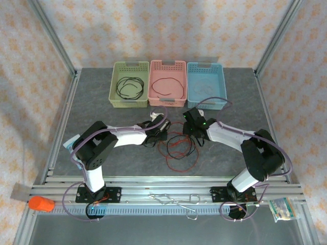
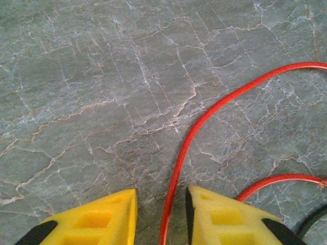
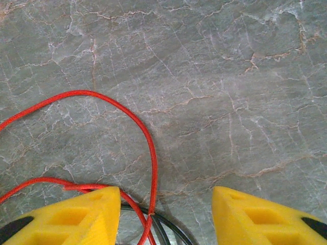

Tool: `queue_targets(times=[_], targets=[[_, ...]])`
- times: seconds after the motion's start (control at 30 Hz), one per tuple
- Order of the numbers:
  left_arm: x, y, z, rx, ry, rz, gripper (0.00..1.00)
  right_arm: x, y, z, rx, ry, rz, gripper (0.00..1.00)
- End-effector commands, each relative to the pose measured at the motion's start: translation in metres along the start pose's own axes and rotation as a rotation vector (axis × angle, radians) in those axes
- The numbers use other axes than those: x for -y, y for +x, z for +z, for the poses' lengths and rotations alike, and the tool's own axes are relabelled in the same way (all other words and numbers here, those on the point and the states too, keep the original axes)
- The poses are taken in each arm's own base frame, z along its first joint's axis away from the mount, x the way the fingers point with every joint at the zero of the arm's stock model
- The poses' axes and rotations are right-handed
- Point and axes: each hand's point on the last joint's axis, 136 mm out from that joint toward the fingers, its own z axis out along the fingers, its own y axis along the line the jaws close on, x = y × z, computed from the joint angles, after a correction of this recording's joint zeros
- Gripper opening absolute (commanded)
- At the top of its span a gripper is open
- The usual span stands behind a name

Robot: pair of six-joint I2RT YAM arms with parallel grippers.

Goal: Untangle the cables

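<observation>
Cables, red and black, tangled mid-table between the two claws.
Left claw stands partly open, a red cable running between its fingers with a gap on either side. Right claw is half open, with red strands and a black cable beside one finger. Three baskets farther back hold coiled cables.
</observation>
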Motion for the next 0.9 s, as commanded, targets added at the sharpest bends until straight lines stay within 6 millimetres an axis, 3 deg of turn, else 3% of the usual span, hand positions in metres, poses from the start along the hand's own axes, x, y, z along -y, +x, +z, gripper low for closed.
queue_targets(times=[0.0, 0.2, 0.33, 0.57, 0.87], targets=[[-0.005, 0.006, 0.005, -0.024, -0.041, 0.023, 0.25, -0.001, -0.009, -0.009, 0.035, 0.004, -0.014, 0.51], [-0.002, -0.003, -0.003, 0.001, -0.039, 0.019, 0.13, -0.006, -0.020, -0.025, 0.096, -0.042, -0.006, 0.51], [0.001, -0.018, -0.025, 0.062, -0.032, 0.017, 0.05, -0.006, -0.030, -0.039, 0.160, -0.064, 0.000, 0.50], [0.003, -0.046, -0.068, 0.194, -0.068, 0.022, 0.00, -0.004, -0.046, -0.068, 0.284, -0.119, 0.030, 0.50], [0.007, -0.074, -0.109, 0.324, -0.076, 0.060, 0.00, -0.008, -0.062, -0.107, 0.417, -0.216, 0.042, 0.50]])
